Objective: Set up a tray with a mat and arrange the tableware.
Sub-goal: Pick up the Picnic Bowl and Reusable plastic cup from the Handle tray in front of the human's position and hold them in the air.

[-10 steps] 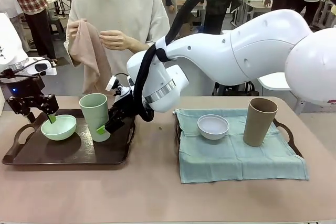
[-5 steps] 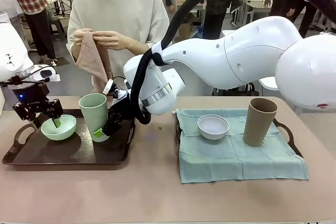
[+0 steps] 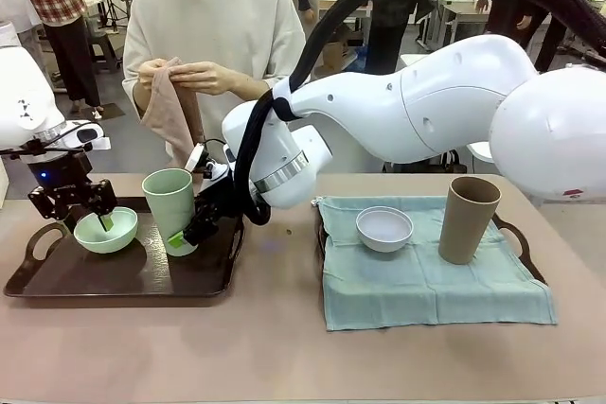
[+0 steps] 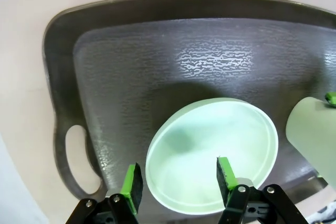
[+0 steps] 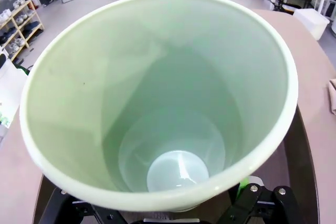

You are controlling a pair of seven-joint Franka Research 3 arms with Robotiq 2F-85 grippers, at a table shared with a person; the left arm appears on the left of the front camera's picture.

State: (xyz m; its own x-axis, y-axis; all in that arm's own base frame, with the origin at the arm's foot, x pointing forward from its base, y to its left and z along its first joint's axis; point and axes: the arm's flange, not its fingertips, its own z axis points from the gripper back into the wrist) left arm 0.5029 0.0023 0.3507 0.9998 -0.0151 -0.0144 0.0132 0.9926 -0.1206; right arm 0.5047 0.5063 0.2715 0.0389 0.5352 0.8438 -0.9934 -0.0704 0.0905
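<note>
A mint green bowl (image 3: 106, 231) lies on the dark brown tray (image 3: 114, 276) at the left. My left gripper (image 3: 100, 219) hangs open over its rim; in the left wrist view one pad (image 4: 131, 181) is outside the bowl (image 4: 210, 156) and the other is inside. A mint green tumbler (image 3: 170, 207) stands beside the bowl. My right gripper (image 3: 182, 237) is shut on the tumbler's base, and the right wrist view looks down into the tumbler (image 5: 163, 103). At the right, a pale bowl (image 3: 384, 228) and a tan tumbler (image 3: 469, 219) stand on a teal mat (image 3: 426, 286).
A second dark tray (image 3: 523, 248) lies under the teal mat. The person across the table holds a pinkish-tan cloth (image 3: 170, 115) in both hands above the left tray's far side. My right arm (image 3: 398, 111) reaches across the table's middle. Bare tabletop (image 3: 284, 347) runs along the front.
My left gripper has dropped a little to the right, onto the mint bowl's rim. The right gripper and tumbler edged left. The person has brought both hands together on the cloth.
</note>
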